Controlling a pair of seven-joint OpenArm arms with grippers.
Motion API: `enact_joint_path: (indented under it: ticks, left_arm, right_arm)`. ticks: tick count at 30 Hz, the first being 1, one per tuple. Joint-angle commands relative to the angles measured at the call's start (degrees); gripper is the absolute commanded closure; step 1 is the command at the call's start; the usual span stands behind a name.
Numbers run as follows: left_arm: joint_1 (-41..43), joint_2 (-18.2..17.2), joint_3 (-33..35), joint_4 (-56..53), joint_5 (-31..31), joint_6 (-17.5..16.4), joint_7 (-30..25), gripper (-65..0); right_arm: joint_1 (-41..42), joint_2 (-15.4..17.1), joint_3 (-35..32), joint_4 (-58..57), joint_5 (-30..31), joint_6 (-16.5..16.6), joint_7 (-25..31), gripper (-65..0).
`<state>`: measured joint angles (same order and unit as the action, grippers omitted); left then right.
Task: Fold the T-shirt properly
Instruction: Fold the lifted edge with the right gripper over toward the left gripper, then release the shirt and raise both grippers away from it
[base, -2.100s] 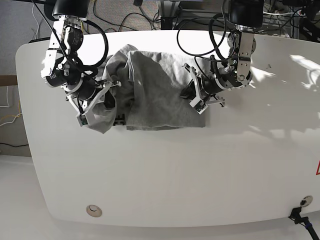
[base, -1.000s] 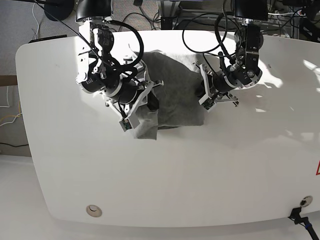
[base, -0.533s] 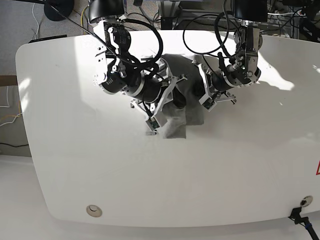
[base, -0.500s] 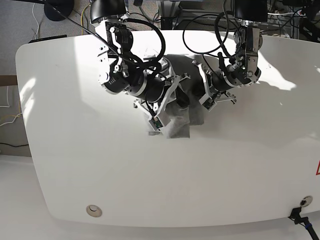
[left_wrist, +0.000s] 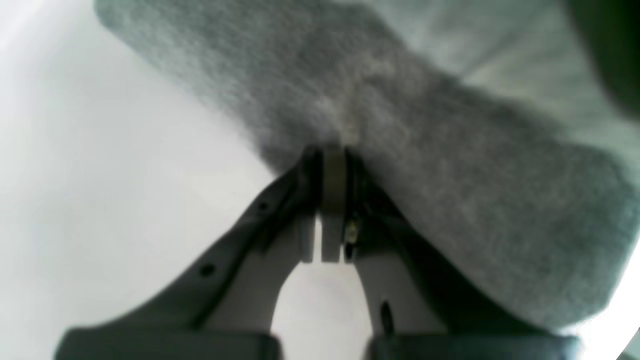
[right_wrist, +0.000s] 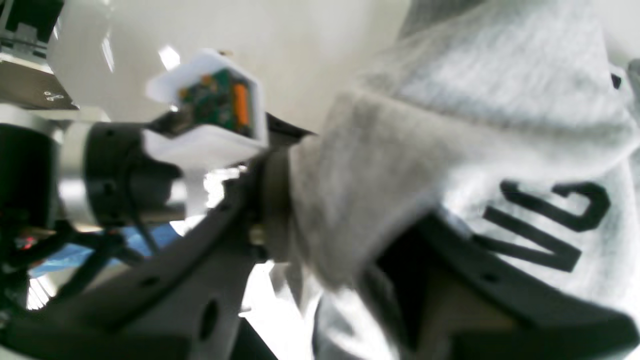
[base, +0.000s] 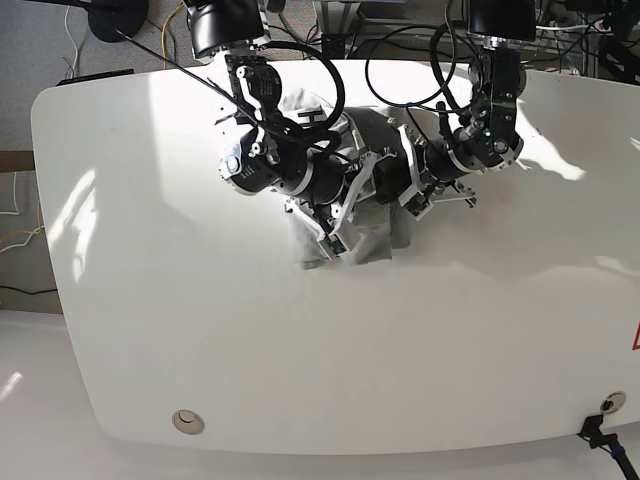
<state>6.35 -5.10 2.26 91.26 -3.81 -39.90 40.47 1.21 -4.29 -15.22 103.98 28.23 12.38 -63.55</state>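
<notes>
I see the T-shirt (base: 385, 225) bunched up near the far-middle part of the white table (base: 200, 330), betw. the two arms, w/ both of them crowded over it. Grey cloth shows below the arms in base view, and more above and betw. them; the rest is hidden under the hardware.

Left gripper (left_wrist: 332, 165): in its wrist view the jaws are pressed together, and the tips pinch an edge of the grey fabric (left_wrist: 400, 125). The cloth runs as a thick folded band from upper left to lower right, table surface visible at the left of it. In base view this arm is on the right side, close beside the shirt.

Right gripper (right_wrist: 325, 235): in its wrist view the two fingers (right_wrist: 220, 240) stand apart w/ a wad of cloth betw. them. The cloth touches the left finger; whether it is really clamped or only lying there, I cannot tell, pic is blurred. The printed side is up here, black block letters (right_wrist: 545, 225) at right, partly cut off. A white housing w/ a green circuit board (right_wrist: 215, 102) of the other arm is just beyond the shirt.
</notes>
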Motion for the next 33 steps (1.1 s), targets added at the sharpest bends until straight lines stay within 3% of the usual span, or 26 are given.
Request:
enact_joint_path:
  ticks: [1, 5, 8, 12, 18, 22, 29, 33]
  left_arm:
    - [-0.5, -0.8, -0.4, 3.3, -0.2, -0.1, -0.6, 0.0]
    - [-0.5, -4.3, -1.8, 8.5, -0.2, -0.1, -0.6, 0.0]
    - [-0.5, -6.6, -3.2, 13.9, -0.2, -0.1, -0.6, 0.0]
    - [-1.0, -6.7, -9.3, 17.1, -0.2, -0.1, -0.8, 0.0]
    - [-0.2, -6.7, -9.8, 18.9, -0.3, -0.1, -0.9, 0.0]
    - [0.0, -5.3, -9.8, 20.2, -0.3, -0.1, -0.9, 0.0]
    - [0.0, -5.1, -9.8, 20.2, -0.3, -0.1, -0.9, 0.0]
    - [0.0, -5.1, -9.8, 20.0, -0.3, -0.1, -0.9, 0.0]
  right_arm:
    - [2.2, -0.8, -1.3, 0.8, 1.7, 0.6, 1.2, -28.5]
    - [4.3, -2.2, -7.4, 0.6, 1.7, 0.6, 1.2, -39.1]
    - [4.5, -3.0, -7.6, 0.6, 1.7, 0.6, 1.2, -39.2]
    - [6.5, -2.5, -7.2, 1.0, 1.6, 0.6, 1.2, -39.1]
    - [9.2, 3.2, 1.5, 1.2, 1.7, 0.7, 1.2, -39.1]
    - [9.2, 8.6, 4.7, 1.1, 1.6, 0.7, 1.2, -39.1]
    - [4.9, 18.9, 5.2, 2.8, 1.6, 0.6, 1.2, -39.0]
    - [2.1, 22.5, 5.2, 5.6, 1.5, 0.6, 1.2, -39.0]
